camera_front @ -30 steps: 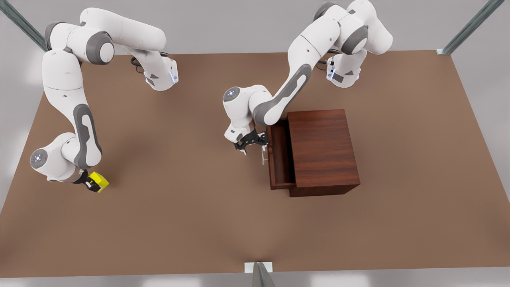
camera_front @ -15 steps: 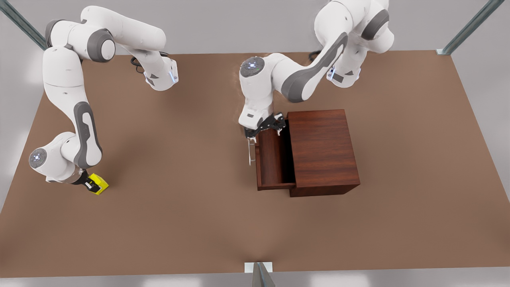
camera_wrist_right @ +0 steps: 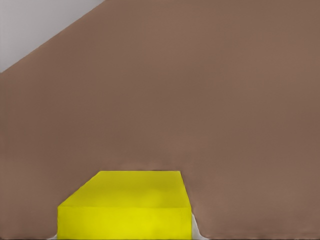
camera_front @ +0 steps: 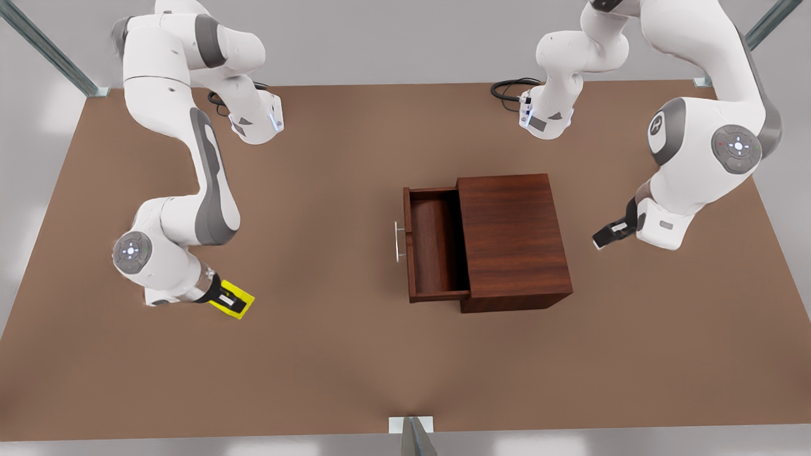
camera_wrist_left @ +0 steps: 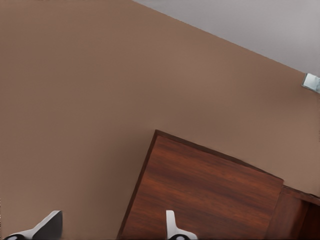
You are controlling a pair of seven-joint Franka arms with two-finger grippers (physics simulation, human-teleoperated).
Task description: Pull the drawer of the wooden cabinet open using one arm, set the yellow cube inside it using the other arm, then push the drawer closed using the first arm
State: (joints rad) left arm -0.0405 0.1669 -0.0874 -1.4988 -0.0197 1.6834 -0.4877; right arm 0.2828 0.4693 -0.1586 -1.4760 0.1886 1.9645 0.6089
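A: Where is the yellow cube now?

B: In the front view it sits at about eight o'clock from the table's middle, well apart from the wooden cabinet. The right gripper has it clamped between its fingers. In the right wrist view the cube lies close under the camera, with bare tabletop beyond it.

A: And the drawer?

B: Pulled out of the cabinet toward nine o'clock in the front view, its tray open to the camera. The thin silver bar handle on its front has nothing touching it.

A: The other arm?

B: The left gripper hangs at about three o'clock from the cabinet in the front view, apart from it and holding nothing. In the left wrist view its two fingertips stand wide apart, and past them lie the cabinet's top and a dark corner of the drawer.

A: Is the cube on the table or in the air?

B: In the air; it is well above the surface.
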